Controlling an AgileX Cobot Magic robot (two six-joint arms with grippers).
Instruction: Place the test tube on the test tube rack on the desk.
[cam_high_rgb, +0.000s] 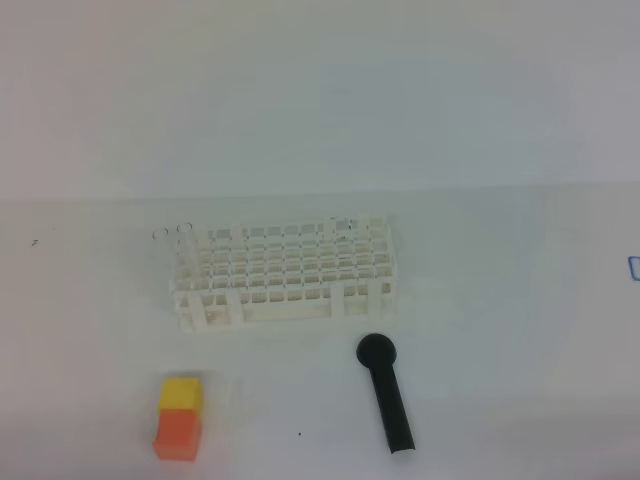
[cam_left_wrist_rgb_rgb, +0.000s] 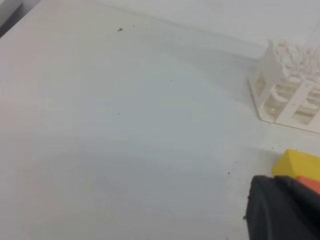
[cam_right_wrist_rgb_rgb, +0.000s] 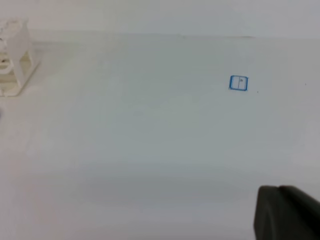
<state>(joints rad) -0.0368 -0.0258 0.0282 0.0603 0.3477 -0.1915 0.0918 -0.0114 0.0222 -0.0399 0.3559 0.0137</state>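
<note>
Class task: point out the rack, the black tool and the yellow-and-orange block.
rack (cam_high_rgb: 285, 262), exterior high view, top grid.
black tool (cam_high_rgb: 390, 400), exterior high view, handle.
block (cam_high_rgb: 178, 432), exterior high view, orange part.

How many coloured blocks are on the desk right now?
2, touching each other at the front left of the desk: a yellow block and an orange block just in front of it. Both sit left of the black tool. None seems hidden.
</note>
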